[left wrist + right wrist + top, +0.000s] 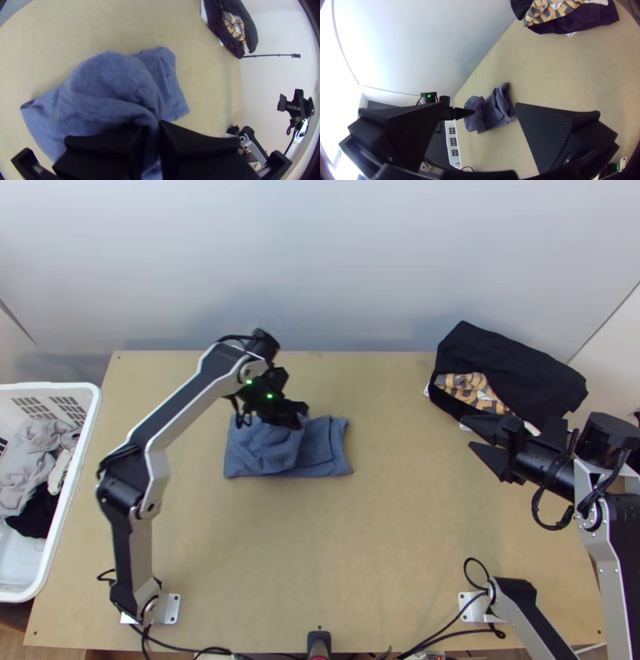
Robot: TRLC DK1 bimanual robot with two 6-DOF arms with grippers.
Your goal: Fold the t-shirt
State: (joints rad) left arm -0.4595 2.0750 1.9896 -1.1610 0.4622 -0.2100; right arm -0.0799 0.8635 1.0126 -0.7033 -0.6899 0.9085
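Seen in the top view, just above and left of the frame's centre: holding a raised fold of the blue t-shirt (264,448) with the left gripper (298,415), at the upper middle part of the bundle. Lying on the light wooden table (392,540) in a rough rectangle, puffed up and rumpled on the left half, flatter and layered on the right. In the left wrist view, pinching cloth between the fingers of the left gripper (152,128), brought close together, with blue fabric running through the narrow gap. At the right of the top view's frame, spreading wide the fingers of the right gripper (470,434), with nothing between the tips, close by the lower edge of a black cloth (516,368). Bunched at the upper right of the frame, with a yellow-and-grey patterned cloth (472,390) tucked against it. At the left edge of the frame, beside the table, keeping a grey garment (32,456) and a black piece (34,514) inside a white basket (90,400).
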